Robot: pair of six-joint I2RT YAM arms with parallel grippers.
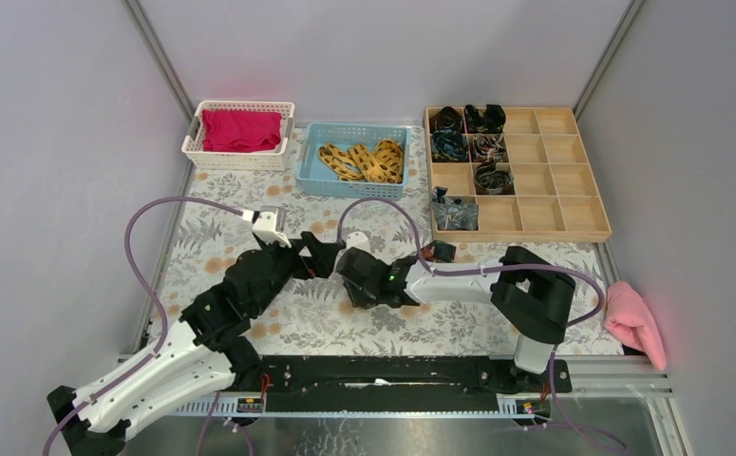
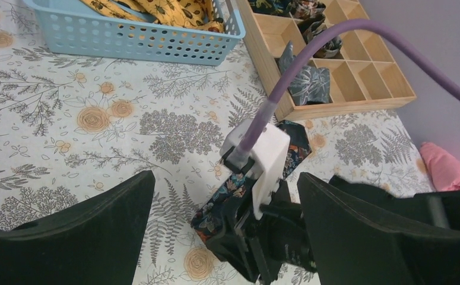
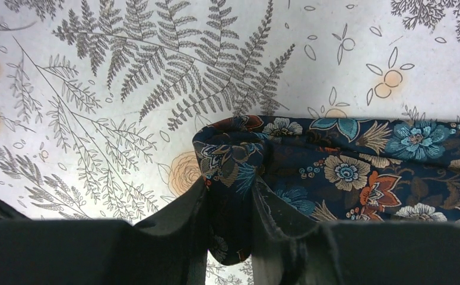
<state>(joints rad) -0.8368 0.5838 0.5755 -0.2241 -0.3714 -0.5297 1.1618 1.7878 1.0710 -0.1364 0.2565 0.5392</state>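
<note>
- The right end effector pinches a folded edge of the dark floral cloth.
- The cloth lies on the fern-printed table.
- The left end effector gapes wide, holding nothing, near it.

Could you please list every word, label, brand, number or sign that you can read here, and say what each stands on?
No text can be read anywhere.
The floral tie clamped in the right gripper shows only flowers.
The tablecloth shows only ferns and blossoms.
The yellow ties in the blue basket show only dark motifs.
The wooden tray and white basket bear no legible label.
</note>
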